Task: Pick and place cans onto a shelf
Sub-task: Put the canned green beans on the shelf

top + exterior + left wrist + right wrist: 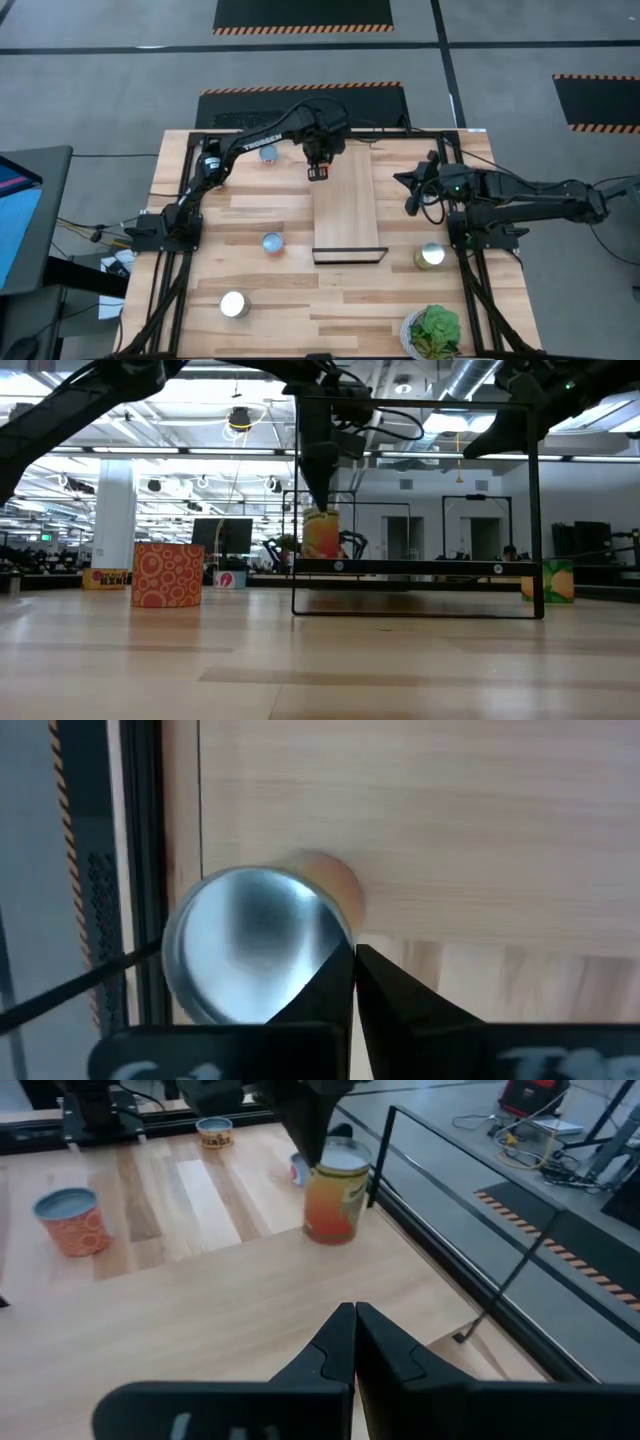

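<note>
An orange-labelled can (335, 1200) stands upright on its base at the far end of the shelf (348, 215), a pale board raised on a black frame (420, 567). My left gripper (318, 174) is shut and points down right over this can; in the left wrist view its tips (355, 958) stand at the rim of the can's silver top (250, 950). My right gripper (355, 1315) is shut and empty, waiting at the table's right side (408, 190). Other cans stand on the table: one at the far left (268, 156), one left of the shelf (272, 242), one near left (234, 305), one right of the shelf (430, 256). My left gripper comes at the orange can from above, pointing down, with its shut fingertips at the edge of the can's top (322, 510). I cannot tell whether they touch it. The can stands upright on the shelf.
A leafy green plant (432, 332) stands at the table's near right. Black frame rails (180, 200) run along the table's left, right and far sides. The shelf's near part (350, 235) is bare board, with its black bracket (350, 257) at the near end.
</note>
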Action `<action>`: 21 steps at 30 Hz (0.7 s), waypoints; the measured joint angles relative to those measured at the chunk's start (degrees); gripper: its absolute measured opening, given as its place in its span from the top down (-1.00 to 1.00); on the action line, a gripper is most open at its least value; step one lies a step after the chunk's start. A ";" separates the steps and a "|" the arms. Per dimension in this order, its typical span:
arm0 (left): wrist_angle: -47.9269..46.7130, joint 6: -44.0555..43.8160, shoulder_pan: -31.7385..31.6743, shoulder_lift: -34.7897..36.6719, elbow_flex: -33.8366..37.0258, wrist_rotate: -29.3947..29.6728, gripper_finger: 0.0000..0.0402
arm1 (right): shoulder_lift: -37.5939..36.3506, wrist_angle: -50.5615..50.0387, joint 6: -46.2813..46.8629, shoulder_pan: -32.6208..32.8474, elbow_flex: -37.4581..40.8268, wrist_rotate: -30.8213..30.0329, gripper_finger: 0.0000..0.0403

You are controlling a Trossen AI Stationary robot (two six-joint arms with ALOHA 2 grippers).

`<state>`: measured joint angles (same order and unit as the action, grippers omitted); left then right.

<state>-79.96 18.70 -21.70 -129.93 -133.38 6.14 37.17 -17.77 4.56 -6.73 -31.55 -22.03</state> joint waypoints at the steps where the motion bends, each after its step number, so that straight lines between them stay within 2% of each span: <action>1: 0.74 0.29 0.12 0.07 0.00 -0.31 1.00 | 0.00 -0.01 0.00 0.33 0.00 -0.04 0.86; 21: 6.11 2.10 2.09 0.09 0.00 1.00 1.00 | 0.00 0.21 0.04 6.20 0.00 -0.39 0.86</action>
<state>-73.86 20.80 -19.60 -129.84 -133.38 7.14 37.17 -17.56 4.59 -0.52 -31.55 -22.41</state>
